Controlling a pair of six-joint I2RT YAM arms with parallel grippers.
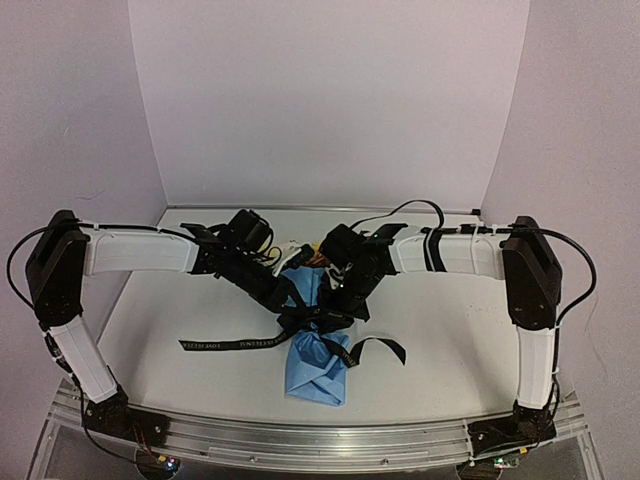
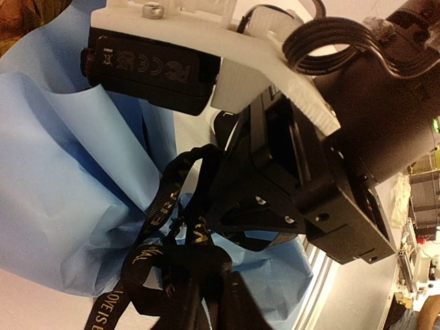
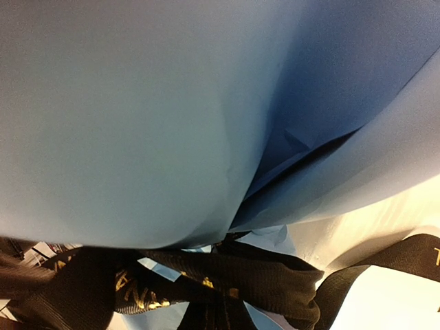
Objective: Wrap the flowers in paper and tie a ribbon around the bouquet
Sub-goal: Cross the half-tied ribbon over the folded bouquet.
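Observation:
The bouquet lies in the middle of the table, its light blue paper (image 1: 318,368) gathered into a cone that points toward me. A few flower heads (image 1: 296,252) peek out at the far end between the two arms. The black ribbon (image 1: 238,343) with pale lettering crosses the cone's waist, with one tail trailing left and one right. My left gripper (image 1: 290,303) and right gripper (image 1: 345,300) meet over that waist. In the left wrist view the ribbon (image 2: 161,206) loops and bunches at my left gripper (image 2: 210,306), which pinches it. In the right wrist view paper (image 3: 172,117) fills the frame, and my right gripper (image 3: 220,315) is shut on the ribbon (image 3: 275,278).
The right arm's black wrist with its white camera mount (image 2: 275,62) hangs very close in front of the left wrist camera. An aluminium rail (image 1: 320,440) runs along the table's near edge. White walls enclose the table on the left, back and right.

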